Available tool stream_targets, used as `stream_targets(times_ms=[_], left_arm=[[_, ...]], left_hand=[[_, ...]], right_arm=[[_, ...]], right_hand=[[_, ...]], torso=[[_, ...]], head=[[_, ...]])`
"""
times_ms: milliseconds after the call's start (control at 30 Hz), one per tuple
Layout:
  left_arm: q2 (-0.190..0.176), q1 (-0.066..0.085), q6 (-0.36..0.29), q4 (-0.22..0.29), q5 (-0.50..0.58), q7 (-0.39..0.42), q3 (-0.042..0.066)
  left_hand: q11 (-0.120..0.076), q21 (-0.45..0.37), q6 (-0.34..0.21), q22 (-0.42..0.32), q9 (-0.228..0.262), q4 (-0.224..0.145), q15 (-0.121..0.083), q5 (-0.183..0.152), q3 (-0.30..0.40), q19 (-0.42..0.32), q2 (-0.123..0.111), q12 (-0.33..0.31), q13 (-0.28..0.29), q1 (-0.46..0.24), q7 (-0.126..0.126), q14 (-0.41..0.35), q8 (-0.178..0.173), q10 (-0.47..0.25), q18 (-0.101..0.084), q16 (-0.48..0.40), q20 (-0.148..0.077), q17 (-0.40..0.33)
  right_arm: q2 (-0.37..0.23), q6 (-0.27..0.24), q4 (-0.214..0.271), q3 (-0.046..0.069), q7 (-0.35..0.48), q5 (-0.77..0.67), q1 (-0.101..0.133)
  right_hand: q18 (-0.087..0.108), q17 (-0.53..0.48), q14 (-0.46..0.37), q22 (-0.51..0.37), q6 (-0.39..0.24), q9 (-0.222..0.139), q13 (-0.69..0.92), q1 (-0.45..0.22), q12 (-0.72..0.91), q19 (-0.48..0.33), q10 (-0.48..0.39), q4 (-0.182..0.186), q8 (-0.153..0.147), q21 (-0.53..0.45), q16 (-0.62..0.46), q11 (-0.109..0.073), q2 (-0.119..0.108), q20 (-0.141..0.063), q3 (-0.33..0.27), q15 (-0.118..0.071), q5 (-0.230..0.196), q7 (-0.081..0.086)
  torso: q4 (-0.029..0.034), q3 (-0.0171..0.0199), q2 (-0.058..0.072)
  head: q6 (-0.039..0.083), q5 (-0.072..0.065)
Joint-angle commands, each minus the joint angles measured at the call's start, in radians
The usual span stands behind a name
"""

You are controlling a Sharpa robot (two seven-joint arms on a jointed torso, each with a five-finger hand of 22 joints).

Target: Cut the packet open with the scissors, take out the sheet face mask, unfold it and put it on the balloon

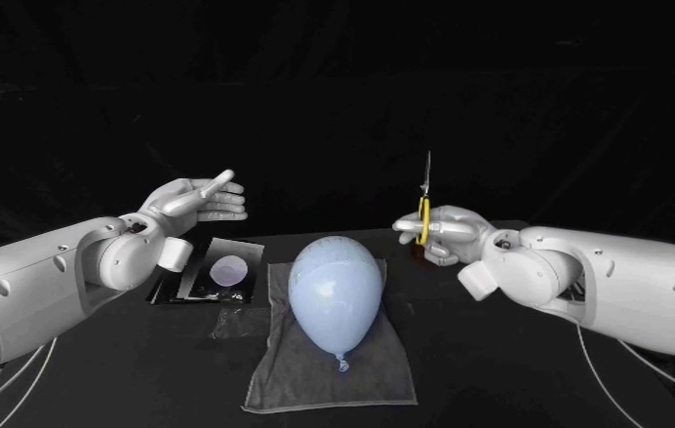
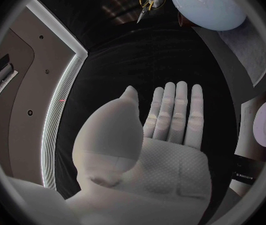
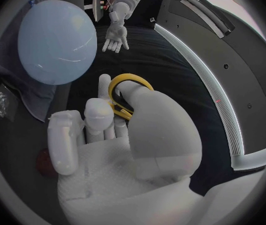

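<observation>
The left robot hand (image 1: 197,199) hovers released, fingers straight, near the packet (image 1: 211,270) lying on the black worktop (image 1: 493,379). It should likely lift the packet by one edge, leaving a strip free. The balloon (image 1: 337,296) rests on a grey cloth (image 1: 331,374) at centre. The right robot hand (image 1: 439,228) grasps the scissors (image 1: 426,204), blades up.

Robot lab or studio: black table (image 1: 464,379), black draped backdrop (image 1: 337,58).

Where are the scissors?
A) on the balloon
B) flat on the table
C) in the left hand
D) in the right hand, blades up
D: the right hand grips the scissors by their yellow handles, blades upright; the left hand holds nothing.
</observation>
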Motion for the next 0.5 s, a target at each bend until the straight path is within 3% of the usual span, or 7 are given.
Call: stream_targets(times_ms=[33,100,233,267,300,433,500], left_arm=[[-0.004,-0.004,-0.012,-0.003,0.012,0.026,0.001],[-0.006,-0.007,-0.014,-0.006,0.012,0.025,0.001],[-0.007,-0.014,-0.015,-0.011,0.012,0.022,0.001],[-0.007,-0.016,-0.015,-0.011,0.012,0.022,0.001],[-0.007,-0.017,-0.015,-0.012,0.012,0.021,0.001],[-0.006,-0.021,-0.016,-0.016,0.012,0.018,0.000],[-0.005,-0.022,-0.017,-0.017,0.012,0.017,0.000]], left_hand=[[-0.001,0.005,0.005,-0.001,-0.001,-0.002,-0.004,0.000,-0.007,0.009,0.000,0.002,0.001,0.011,0.001,-0.004,0.001,0.008,0.013,0.005,0.001,0.002],[0.000,0.006,0.005,-0.001,-0.002,-0.002,-0.004,0.000,-0.008,0.009,0.000,0.002,0.001,0.014,0.001,-0.005,0.000,0.008,0.013,0.006,0.001,0.002],[0.000,0.006,0.005,-0.001,-0.003,-0.002,-0.004,0.000,-0.010,0.009,0.002,0.001,0.001,0.021,0.001,-0.006,-0.001,0.007,0.013,0.009,0.001,0.002],[0.000,0.006,0.006,-0.002,-0.004,-0.002,-0.004,0.000,-0.010,0.009,0.003,0.001,0.001,0.025,0.001,-0.007,-0.002,0.007,0.013,0.010,0.001,0.003],[0.000,0.006,0.006,-0.002,-0.004,-0.002,-0.004,0.000,-0.011,0.009,0.005,0.001,0.001,0.028,0.001,-0.007,-0.003,0.007,0.013,0.011,0.001,0.003],[0.000,0.006,0.007,-0.002,-0.006,-0.001,-0.004,0.000,-0.012,0.010,0.010,0.000,0.001,0.036,0.001,-0.009,-0.005,0.008,0.012,0.014,0.001,0.004],[0.000,0.006,0.007,-0.002,-0.006,-0.001,-0.004,0.000,-0.012,0.010,0.010,0.000,0.001,0.036,0.001,-0.009,-0.005,0.008,0.012,0.014,0.001,0.004]], right_arm=[[-0.022,-0.096,0.040,0.001,0.031,0.068,-0.027],[-0.034,-0.129,0.058,0.001,0.038,0.075,-0.045],[-0.048,-0.181,0.084,0.001,0.043,0.082,-0.075],[-0.050,-0.192,0.088,0.001,0.043,0.082,-0.079],[-0.051,-0.205,0.093,0.001,0.043,0.082,-0.083],[-0.056,-0.239,0.107,0.001,0.040,0.075,-0.092],[-0.057,-0.253,0.111,0.001,0.037,0.070,-0.095]], right_hand=[[-0.006,0.000,-0.008,0.263,0.015,0.020,0.113,0.026,0.116,0.108,0.261,-0.012,0.022,0.006,-0.008,-0.088,0.002,-0.015,-0.003,-0.020,-0.002,-0.009],[-0.006,0.021,-0.003,0.263,0.017,0.038,0.315,0.026,0.314,0.108,0.266,-0.011,0.037,0.006,-0.002,-0.094,-0.003,-0.020,0.000,-0.025,-0.002,-0.014],[-0.006,0.303,0.064,0.263,0.015,0.118,0.787,0.001,0.786,0.108,0.281,0.023,0.102,0.006,0.132,-0.113,-0.016,-0.033,-0.019,-0.043,0.001,-0.041],[-0.006,0.358,0.074,0.263,0.014,0.127,0.831,-0.005,0.831,0.108,0.282,0.028,0.109,0.006,0.154,-0.112,-0.022,-0.036,-0.025,-0.043,-0.001,-0.036],[-0.006,0.466,0.092,0.263,0.013,0.159,0.910,-0.008,0.911,0.108,0.284,0.037,0.136,0.006,0.202,-0.116,-0.028,-0.039,-0.032,-0.046,-0.001,-0.040],[-0.006,0.560,0.101,0.263,-0.011,0.291,1.107,-0.016,1.122,0.108,0.305,0.061,0.238,0.006,0.240,-0.128,-0.032,-0.048,-0.061,-0.054,-0.002,-0.054],[-0.006,0.706,0.132,0.263,-0.023,0.350,1.171,-0.031,1.196,0.108,0.318,0.077,0.280,0.006,0.294,-0.130,-0.035,-0.051,-0.076,-0.053,0.002,-0.062]], torso=[[-0.0007,0.0012,0.001],[-0.0014,0.0013,0.000],[-0.0007,0.0020,0.000],[-0.0003,0.0017,0.001],[-0.0005,0.0019,0.001],[-0.0009,0.0017,0.001],[-0.0006,0.0011,0.001]], head=[[-0.006,-0.008],[-0.009,-0.009],[-0.013,-0.013],[-0.013,-0.015],[-0.013,-0.016],[-0.014,-0.019],[-0.015,-0.021]])
